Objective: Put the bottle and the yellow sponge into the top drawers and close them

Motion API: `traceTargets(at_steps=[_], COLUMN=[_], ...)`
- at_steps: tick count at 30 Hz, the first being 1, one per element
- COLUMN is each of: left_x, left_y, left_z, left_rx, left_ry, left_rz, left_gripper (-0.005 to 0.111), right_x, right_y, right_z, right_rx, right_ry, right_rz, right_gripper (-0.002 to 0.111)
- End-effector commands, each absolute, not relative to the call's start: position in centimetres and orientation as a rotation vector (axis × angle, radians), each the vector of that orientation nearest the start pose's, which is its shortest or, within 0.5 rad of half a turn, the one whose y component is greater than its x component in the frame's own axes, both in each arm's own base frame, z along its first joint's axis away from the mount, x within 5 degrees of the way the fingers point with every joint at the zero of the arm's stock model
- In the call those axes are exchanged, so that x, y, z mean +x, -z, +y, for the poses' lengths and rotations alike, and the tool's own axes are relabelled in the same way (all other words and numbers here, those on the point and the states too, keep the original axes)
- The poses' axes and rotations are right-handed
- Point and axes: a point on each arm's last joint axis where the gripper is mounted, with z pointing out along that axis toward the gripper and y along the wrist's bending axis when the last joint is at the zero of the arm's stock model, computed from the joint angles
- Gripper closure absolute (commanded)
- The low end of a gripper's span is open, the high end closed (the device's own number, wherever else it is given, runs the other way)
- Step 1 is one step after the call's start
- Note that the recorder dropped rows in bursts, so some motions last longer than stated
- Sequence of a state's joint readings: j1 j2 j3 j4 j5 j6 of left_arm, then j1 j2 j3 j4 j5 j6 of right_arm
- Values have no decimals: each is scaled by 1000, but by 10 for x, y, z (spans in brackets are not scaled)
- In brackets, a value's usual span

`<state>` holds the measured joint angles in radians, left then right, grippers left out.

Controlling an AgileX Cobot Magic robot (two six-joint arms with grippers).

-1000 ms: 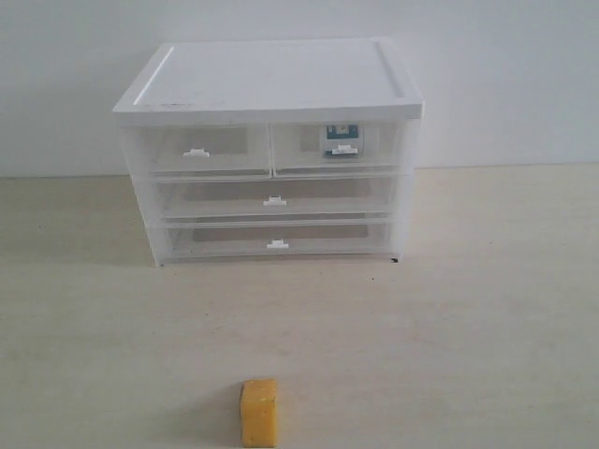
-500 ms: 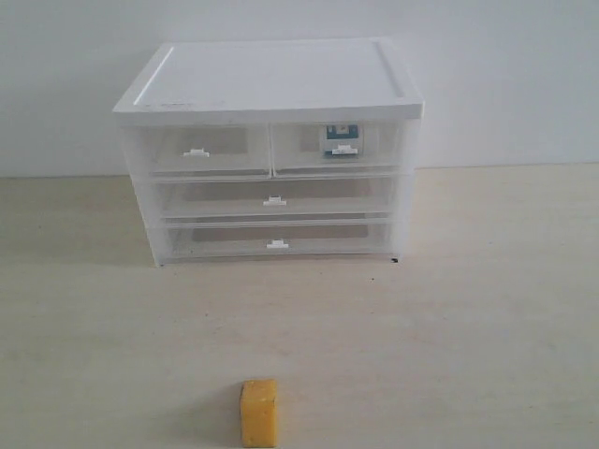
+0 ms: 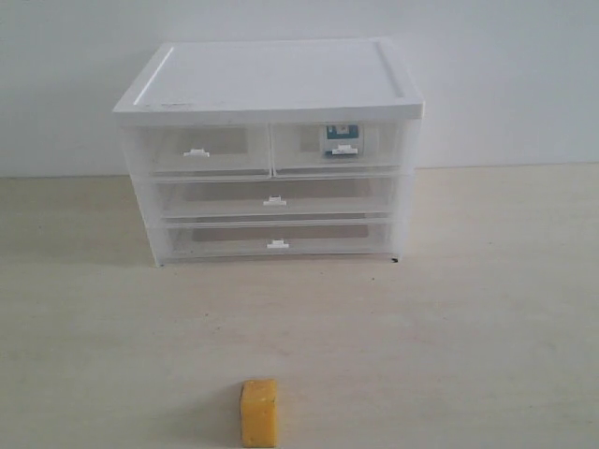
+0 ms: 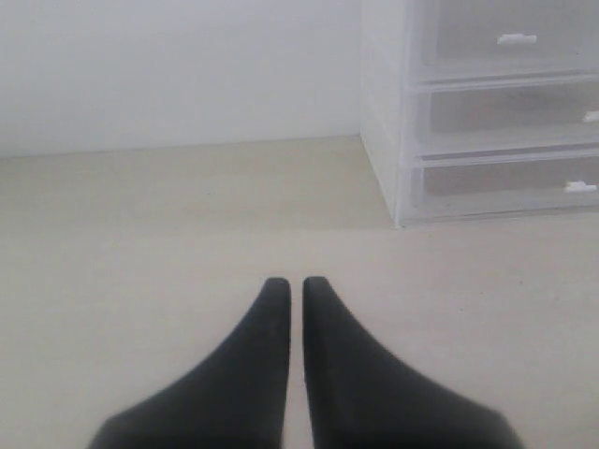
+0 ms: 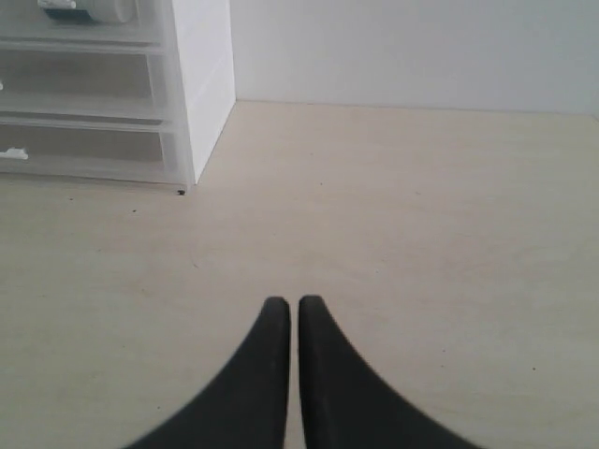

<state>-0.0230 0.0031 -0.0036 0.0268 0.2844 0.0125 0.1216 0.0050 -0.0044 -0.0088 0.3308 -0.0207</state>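
Observation:
The yellow sponge (image 3: 259, 412) stands on the table near the front edge, in front of the drawer unit. The bottle (image 3: 342, 140) shows through the translucent front of the right top drawer (image 3: 374, 148), which is pushed in; its lower part also appears in the right wrist view as the bottle (image 5: 89, 8). The left top drawer (image 3: 198, 150) is pushed in too and looks empty. My left gripper (image 4: 292, 283) is shut with nothing in it, over bare table beside the unit's left side. My right gripper (image 5: 288, 302) is shut and empty, off the unit's right side. Neither gripper appears in the exterior view.
The white drawer unit (image 3: 271, 84) stands at the back against a pale wall, with two full-width drawers (image 3: 273, 198) below the top pair, both pushed in. The light wooden table (image 3: 487, 309) spreads around it.

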Motion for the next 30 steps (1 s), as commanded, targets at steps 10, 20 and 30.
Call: traceTargets(at_steps=[10, 20, 30], left_x=[54, 49, 102], left_y=[-224, -250, -294], left_z=[-1, -8, -12], left_rx=[-12, -62, -15], left_ry=[51, 307, 247], left_rz=[1359, 1076, 1311], left_gripper=[103, 103, 103], right_x=[54, 54, 54], right_y=[-184, -184, -184], right_z=[6, 6, 6], right_rx=[-130, -130, -130], right_ry=[-65, -65, -65], right_rz=[1800, 1800, 1800], right_gripper=[107, 107, 107])
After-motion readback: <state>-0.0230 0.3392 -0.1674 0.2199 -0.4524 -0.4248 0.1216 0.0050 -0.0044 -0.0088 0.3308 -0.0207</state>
